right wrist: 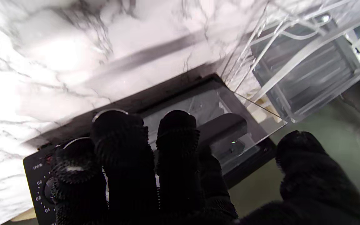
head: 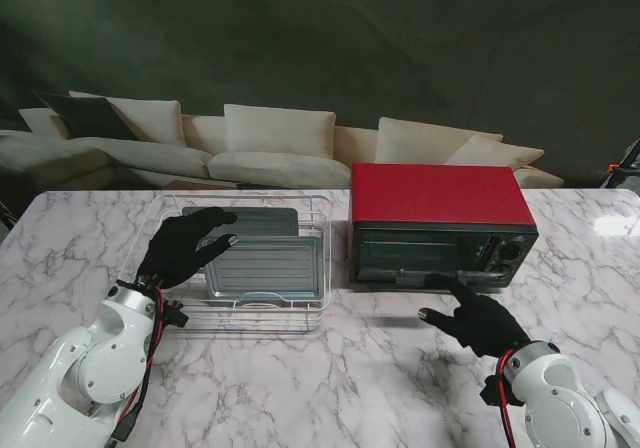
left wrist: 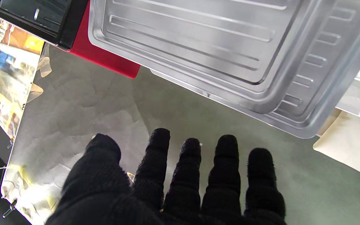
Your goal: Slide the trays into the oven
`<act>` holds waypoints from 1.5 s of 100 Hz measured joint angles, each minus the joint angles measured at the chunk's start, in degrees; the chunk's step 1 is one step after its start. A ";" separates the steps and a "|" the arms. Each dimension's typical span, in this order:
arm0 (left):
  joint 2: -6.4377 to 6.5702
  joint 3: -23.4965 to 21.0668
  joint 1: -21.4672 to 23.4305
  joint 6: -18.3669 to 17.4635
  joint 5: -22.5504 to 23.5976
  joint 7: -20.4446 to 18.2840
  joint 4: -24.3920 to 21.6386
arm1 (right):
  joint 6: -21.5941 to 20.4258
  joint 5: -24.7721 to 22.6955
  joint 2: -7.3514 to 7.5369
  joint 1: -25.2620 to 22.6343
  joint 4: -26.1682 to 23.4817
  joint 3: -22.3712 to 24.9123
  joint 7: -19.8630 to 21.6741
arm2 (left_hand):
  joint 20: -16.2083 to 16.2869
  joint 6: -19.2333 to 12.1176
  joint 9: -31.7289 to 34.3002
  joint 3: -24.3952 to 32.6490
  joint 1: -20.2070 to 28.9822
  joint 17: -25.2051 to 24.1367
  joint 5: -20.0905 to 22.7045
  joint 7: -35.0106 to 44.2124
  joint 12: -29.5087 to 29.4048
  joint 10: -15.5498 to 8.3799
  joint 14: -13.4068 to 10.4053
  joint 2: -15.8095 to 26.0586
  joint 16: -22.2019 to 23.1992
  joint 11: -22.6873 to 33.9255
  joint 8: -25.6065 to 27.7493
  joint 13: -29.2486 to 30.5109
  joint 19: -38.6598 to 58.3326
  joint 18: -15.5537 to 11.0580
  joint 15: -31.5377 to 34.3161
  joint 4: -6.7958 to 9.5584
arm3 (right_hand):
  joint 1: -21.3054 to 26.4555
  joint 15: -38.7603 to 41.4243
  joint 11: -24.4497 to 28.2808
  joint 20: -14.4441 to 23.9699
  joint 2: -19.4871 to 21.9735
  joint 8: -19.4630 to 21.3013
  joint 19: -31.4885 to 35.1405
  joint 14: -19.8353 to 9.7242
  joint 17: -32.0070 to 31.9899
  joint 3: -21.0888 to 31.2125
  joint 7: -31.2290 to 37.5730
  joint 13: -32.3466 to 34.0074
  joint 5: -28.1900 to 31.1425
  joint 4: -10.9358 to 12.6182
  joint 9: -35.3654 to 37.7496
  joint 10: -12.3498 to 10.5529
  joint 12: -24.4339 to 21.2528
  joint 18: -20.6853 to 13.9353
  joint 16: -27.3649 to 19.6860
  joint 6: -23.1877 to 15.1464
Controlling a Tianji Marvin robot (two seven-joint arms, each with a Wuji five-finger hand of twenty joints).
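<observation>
On the left side of the marble table [head: 330, 368] sits a clear wire rack [head: 150, 243]. Two shiny metal baking trays [head: 265, 266] stand on edge inside it, leaning one behind the other. The left hand [head: 185, 246] in its black glove is up by the rack, at about nine o'clock from the trays. Its fingers [left wrist: 186, 175] are spread apart and hold nothing. In the left wrist view the trays are close ahead of the fingertips, but I see no touch there. In the stand view I cannot tell if a fingertip touches the back tray.

To the right of the rack, at about three o'clock from the trays, is the red toaster oven [head: 440, 223]. Its glass door [head: 415, 258] looks partly open. The right hand [head: 480, 318] is just in front of the door, at about six o'clock from the oven. Its fingers are partly closed at the door handle. One finger points toward the door's lower edge.

I think the job is just starting. No tray is in the oven yet. The door has to open fully first, so the right hand needs to pull the door the rest of the way down. Then the left hand needs to pinch the front tray by its rim and lift it out of the rack.
</observation>
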 measured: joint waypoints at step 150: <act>0.07 -1.21 0.73 0.48 0.51 -0.40 -0.39 | -14.89 10.88 -4.00 9.47 6.54 -7.01 -22.84 | 0.15 0.00 0.04 0.00 0.00 -0.01 0.01 0.00 0.00 0.00 0.00 0.00 0.00 0.00 0.00 0.00 0.00 0.00 0.00 0.00 | 3.58 -62.30 -46.01 -14.88 0.89 22.95 -36.76 -6.03 -30.20 -3.35 0.24 -33.51 22.15 0.00 -34.52 1.36 -23.62 -7.01 -15.00 -3.60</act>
